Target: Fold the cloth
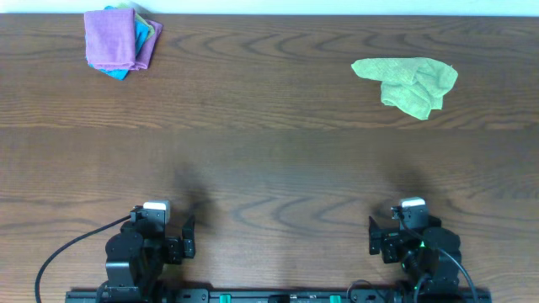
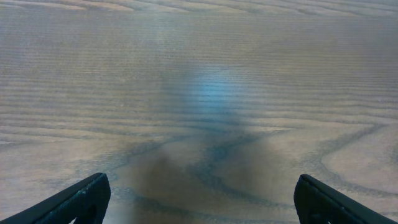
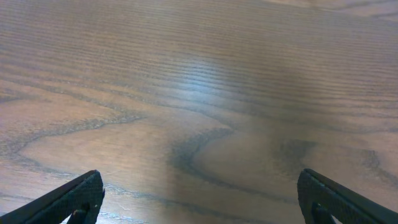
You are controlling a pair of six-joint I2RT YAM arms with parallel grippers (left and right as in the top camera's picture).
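Note:
The light lime-green cloth [image 1: 410,82] lies crumpled at the far right of the wooden table in the overhead view. It is out of view in both wrist views. My left gripper [image 1: 177,240] rests at the near left edge, far from the cloth; its fingers [image 2: 200,199] are spread wide with only bare wood between them. My right gripper [image 1: 383,237] rests at the near right edge, well in front of the cloth; its fingers [image 3: 200,198] are also spread wide and empty.
A stack of folded cloths sits at the far left corner, with a purple cloth [image 1: 116,38] on top and blue [image 1: 118,73] and yellowish edges showing beneath. The wooden table [image 1: 269,160] spans the whole view.

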